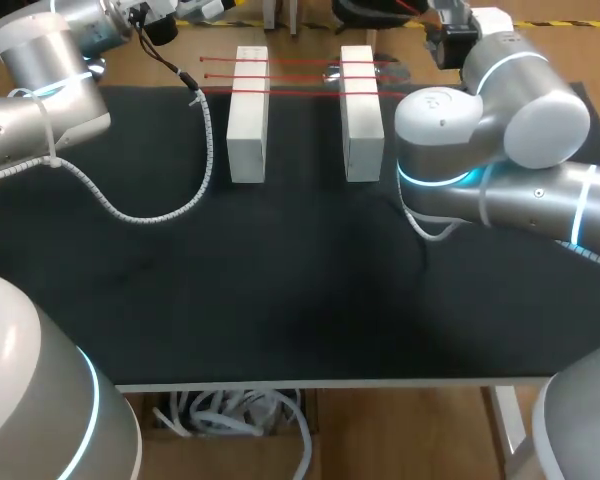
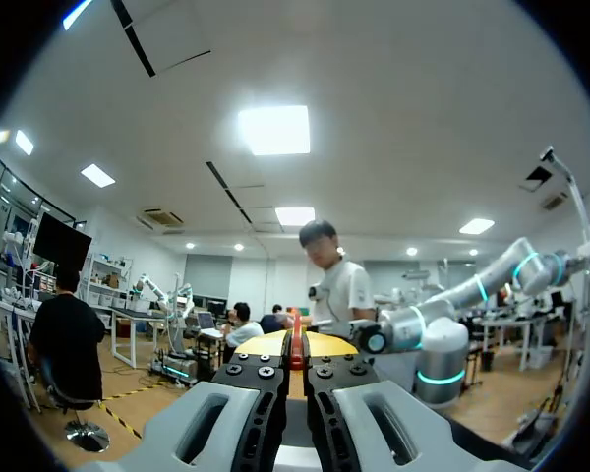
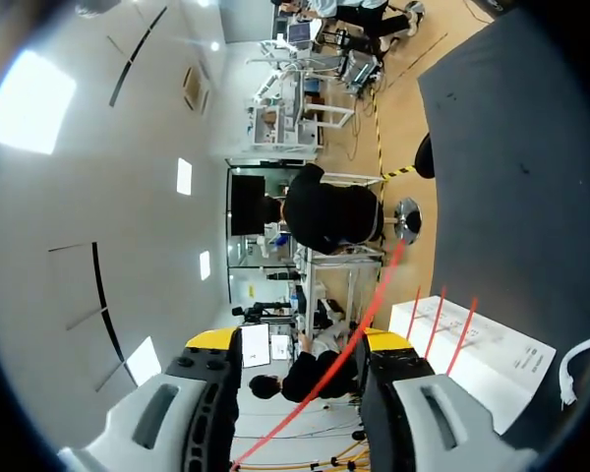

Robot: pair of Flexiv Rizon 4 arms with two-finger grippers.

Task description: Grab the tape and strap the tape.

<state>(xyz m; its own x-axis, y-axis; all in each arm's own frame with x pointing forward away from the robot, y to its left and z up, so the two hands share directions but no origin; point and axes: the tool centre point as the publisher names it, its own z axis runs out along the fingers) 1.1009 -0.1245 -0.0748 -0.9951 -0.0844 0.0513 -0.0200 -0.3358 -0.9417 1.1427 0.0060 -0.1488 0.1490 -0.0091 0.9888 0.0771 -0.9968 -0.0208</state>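
Observation:
Two white blocks (image 1: 248,112) (image 1: 361,110) stand side by side at the back of the black mat (image 1: 280,300). Three strands of red tape (image 1: 300,75) run across their tops. In the left wrist view my left gripper (image 2: 295,346) is shut on a strand of red tape (image 2: 295,351), its yellow tips pressed together around it. In the right wrist view my right gripper (image 3: 300,344) stands open, and a taut strand of red tape (image 3: 374,295) passes between its fingers without both touching it. A white block (image 3: 482,344) with three red strands lies beside it. In the head view both grippers are hidden.
A white spiral-wrapped cable (image 1: 160,210) from my left arm loops over the mat left of the blocks. My right arm's elbow (image 1: 450,140) hangs over the mat just right of the right block. The mat's front half is bare.

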